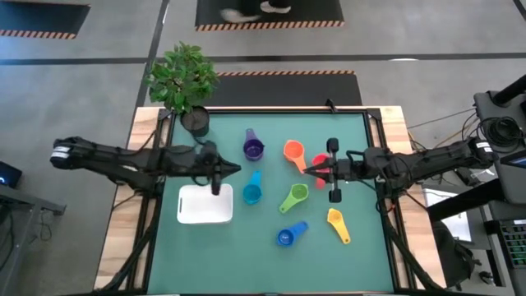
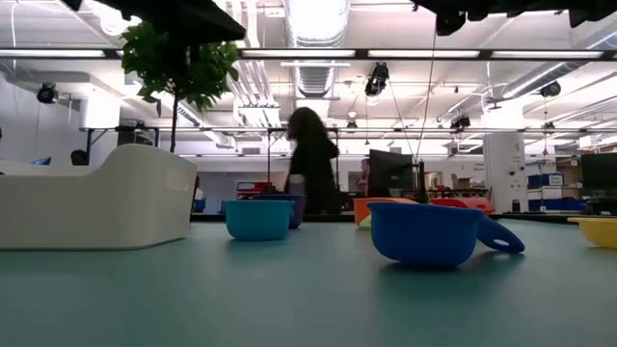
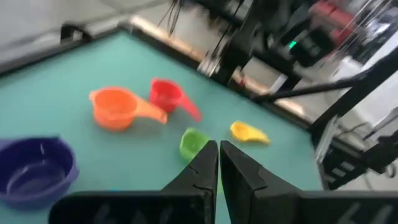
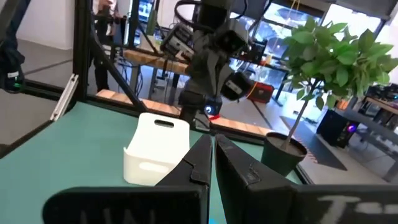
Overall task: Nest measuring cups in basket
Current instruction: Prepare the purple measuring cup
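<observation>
Seven measuring cups sit open side up on the green mat: purple point(image 1: 253, 149), orange point(image 1: 292, 151), red point(image 1: 320, 161), light blue point(image 1: 251, 192), green point(image 1: 294, 197), dark blue point(image 1: 288, 236) and yellow point(image 1: 338, 224). The white basket point(image 1: 205, 204) stands at the mat's left and holds nothing that I can see. My left gripper point(image 1: 235, 170) is shut and hangs in the air just beyond the basket's far right corner. My right gripper point(image 1: 310, 169) is shut too and hovers over the red cup, partly hiding it. The left wrist view shows its shut fingertips point(image 3: 219, 149) above the green cup point(image 3: 193, 143).
A dark plant pot point(image 1: 196, 122) with a leafy plant stands at the mat's far left corner. A raised dark frame point(image 1: 271, 108) runs round the mat. A person point(image 2: 312, 160) stands in the room behind the table. Open mat lies near the front edge, left of the dark blue cup.
</observation>
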